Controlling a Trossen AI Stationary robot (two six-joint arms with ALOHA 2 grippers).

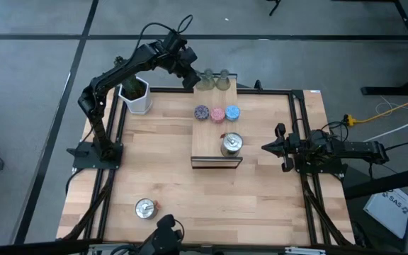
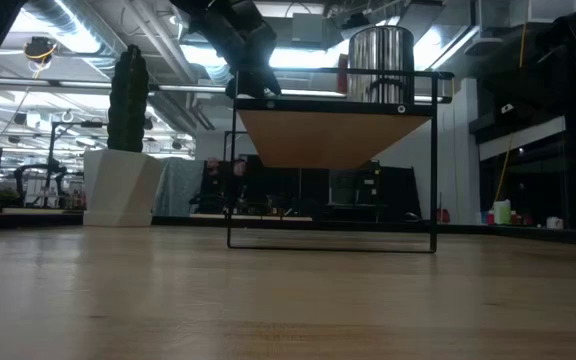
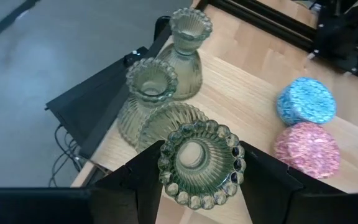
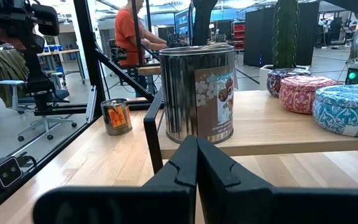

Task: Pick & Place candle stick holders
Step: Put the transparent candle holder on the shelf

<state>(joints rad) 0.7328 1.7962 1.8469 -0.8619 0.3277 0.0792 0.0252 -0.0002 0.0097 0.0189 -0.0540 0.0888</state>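
The left gripper [image 3: 194, 186] is holding the third green holder [image 3: 201, 163] over the far end of the wooden board [image 1: 207, 138], beside two green holders [image 1: 213, 81], while the closed right gripper [image 1: 269, 148] is waiting near the board's right side; one silver holder [image 1: 145, 208] probably remains off the board.

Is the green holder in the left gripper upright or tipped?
Tipped. In the left wrist view the green holder sits between the left gripper's fingers with its round scalloped mouth tilted toward the camera, unlike the two green holders standing beside it.

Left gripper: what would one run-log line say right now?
left gripper: shut on green holder | above board far end | right gripper: shut, waiting
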